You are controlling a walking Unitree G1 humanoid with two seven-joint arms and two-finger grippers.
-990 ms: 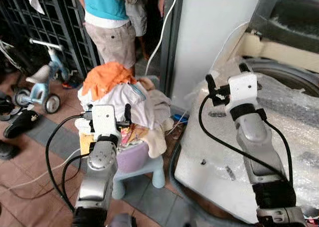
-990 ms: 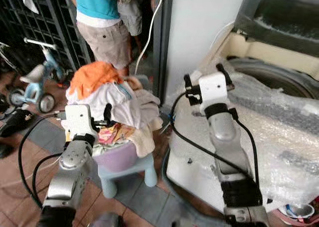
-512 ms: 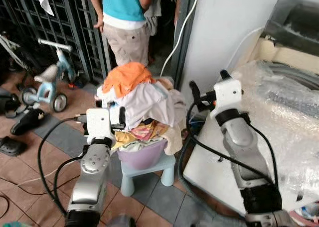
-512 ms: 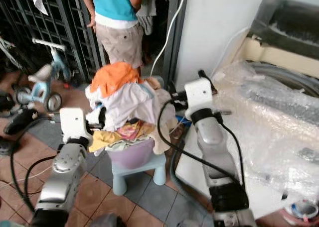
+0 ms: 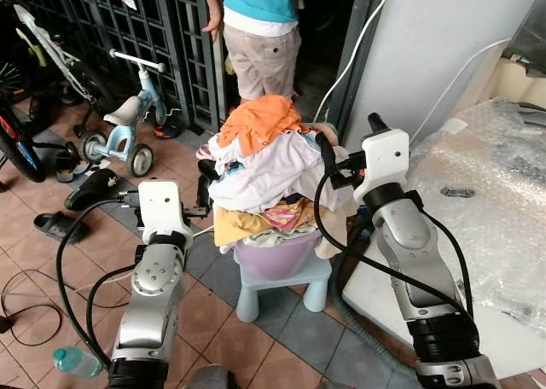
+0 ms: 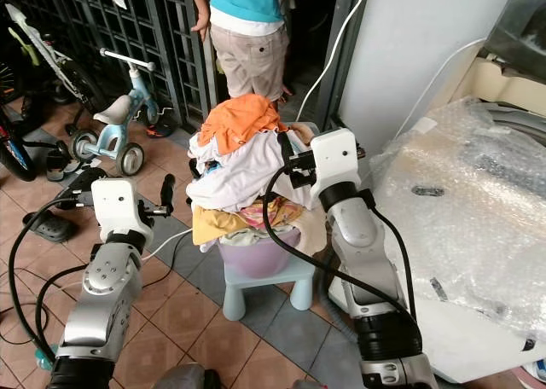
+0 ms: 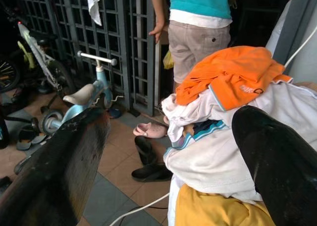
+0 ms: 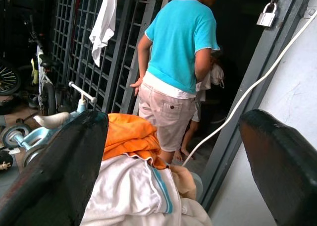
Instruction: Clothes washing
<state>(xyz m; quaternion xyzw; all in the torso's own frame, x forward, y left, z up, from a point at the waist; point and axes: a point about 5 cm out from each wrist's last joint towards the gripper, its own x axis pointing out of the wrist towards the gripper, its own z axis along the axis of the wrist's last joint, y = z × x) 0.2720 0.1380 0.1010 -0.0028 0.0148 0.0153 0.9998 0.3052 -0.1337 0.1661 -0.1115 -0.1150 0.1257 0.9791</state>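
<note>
left eye view has swung toward the robot's left over the last second: the bubble-wrapped washing machine [image 5: 495, 176] that took up much of the earlier picture now sits off at the right, and the pile of clothes [image 5: 273, 167] stands near the middle, about as far away as it was. much of that shift is the camera's own, so the robot appears to be turning away from the machine and squaring up to the laundry.

the left gripper [image 5: 203, 193] is raised just to the left of the pile, its fingers spread wide and holding nothing; from its wrist, the white shirt [image 7: 223, 141] and a yellow garment [image 7: 218, 211] lie straight ahead between the two fingers, not yet touched.

the clothes are heaped high in a lilac basin [image 5: 277, 254] on a small pale-blue stool [image 5: 281, 285], with an orange garment [image 5: 260, 120] on top. a person in a teal top [image 5: 260, 31] stands beyond the pile by the dark metal grille [image 5: 102, 22], near a child's balance bike [image 5: 128, 124].

the right gripper [image 5: 328, 154] is at the pile's right flank, level with the white shirt, also spread open and empty; whether a finger brushes the cloth i cannot tell.

judging from this, the pick-up stage is about to begin: both grippers bracket the heap, and nothing is grasped yet. the tall, loose stack looks liable to slump if pulled from low down.
</note>
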